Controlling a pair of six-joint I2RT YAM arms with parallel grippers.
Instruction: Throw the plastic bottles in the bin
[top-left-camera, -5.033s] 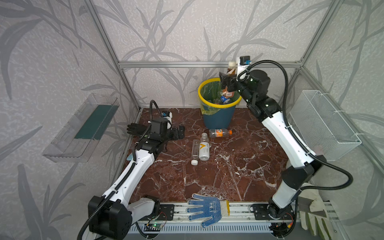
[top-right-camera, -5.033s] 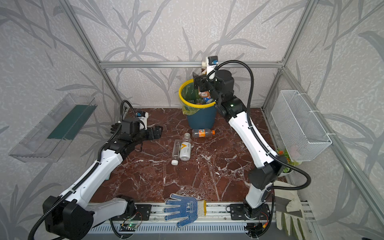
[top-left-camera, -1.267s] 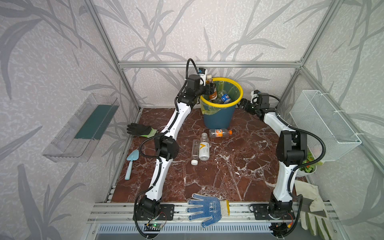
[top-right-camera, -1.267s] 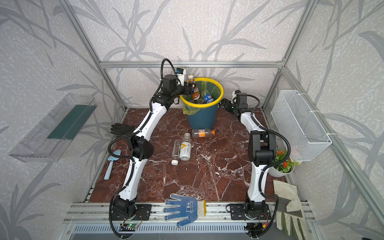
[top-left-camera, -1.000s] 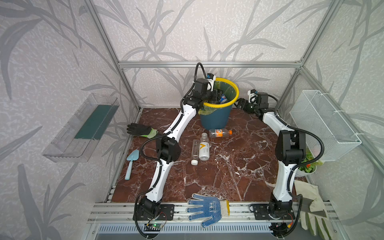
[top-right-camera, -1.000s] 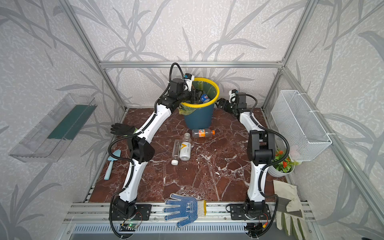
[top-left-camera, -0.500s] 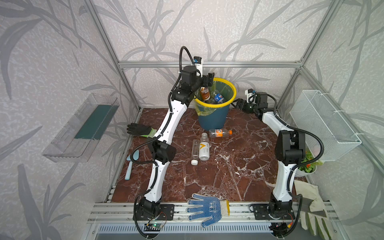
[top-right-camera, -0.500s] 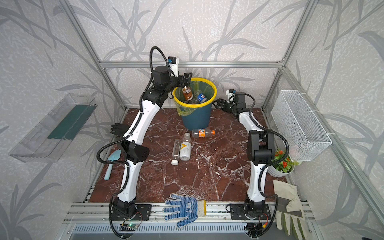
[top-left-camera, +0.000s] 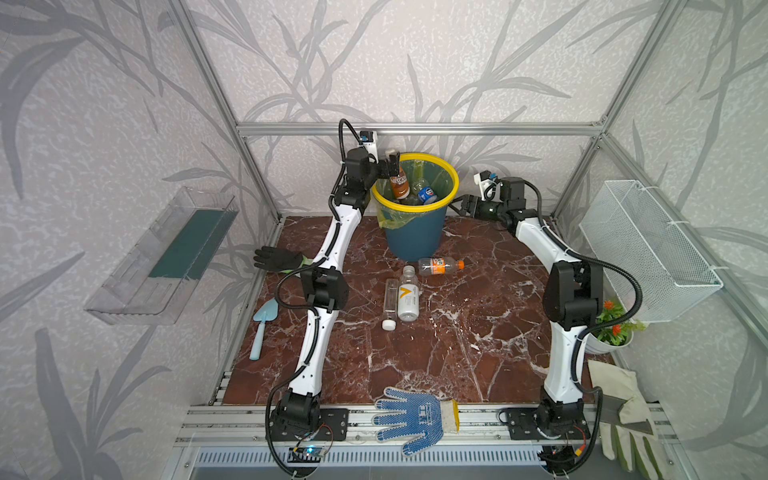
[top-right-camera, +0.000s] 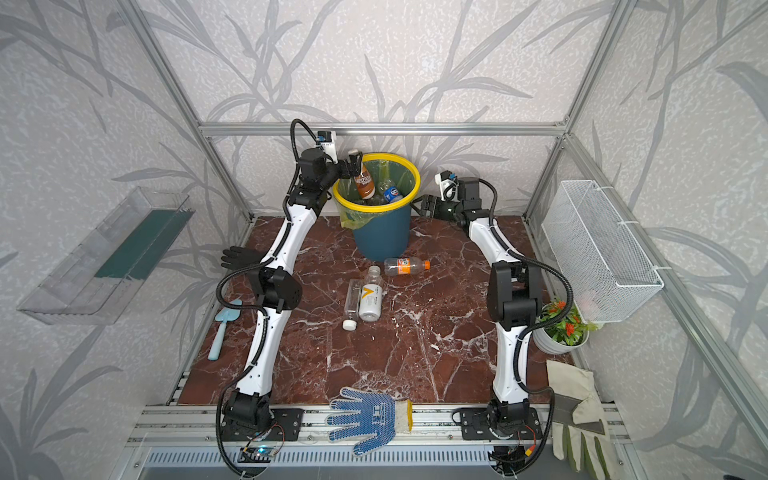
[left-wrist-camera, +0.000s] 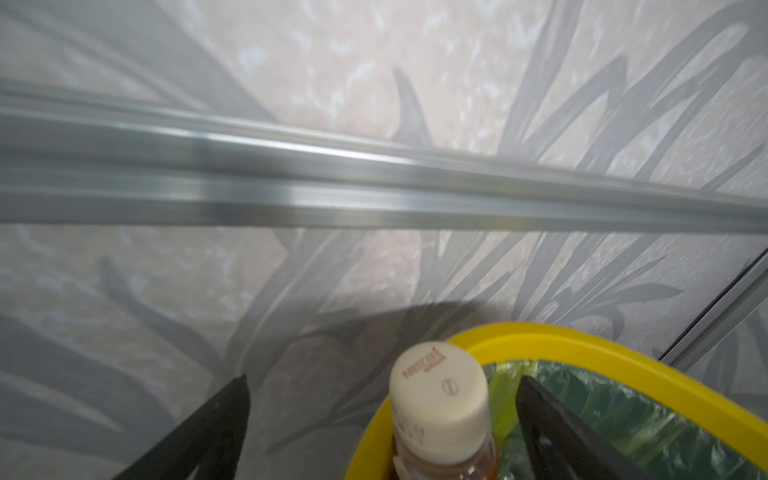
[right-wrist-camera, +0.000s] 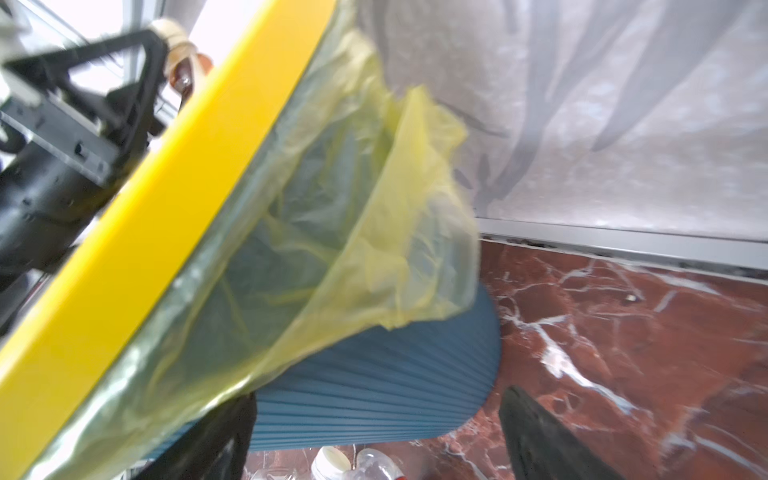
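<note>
Leaf-print walls, red-brown marble tabletop (top-left-camera: 478, 332). At 12 o'clock: round dark-blue plastic bin with yellow rim (top-left-camera: 411, 237), several bottles inside.

Left gripper (top-left-camera: 390, 164) at bin's 10 o'clock rim, fingers (left-wrist-camera: 216, 424) spread wide. Brown-filled plastic bottle with cream cap (left-wrist-camera: 438, 399) between them, untouched, inside rim.

Right gripper (top-left-camera: 459, 203) at bin's 3 o'clock, fingers apart, empty.

On tabletop at bin's 6 o'clock: orange-capped clear bottle (top-left-camera: 440, 266), white-labelled bottle (top-left-camera: 408, 293), slim white-capped clear bottle (top-left-camera: 390, 303).

Likely light, thin-walled, slick, prone to rolling — take across mid-body, gentle squeeze.
</note>
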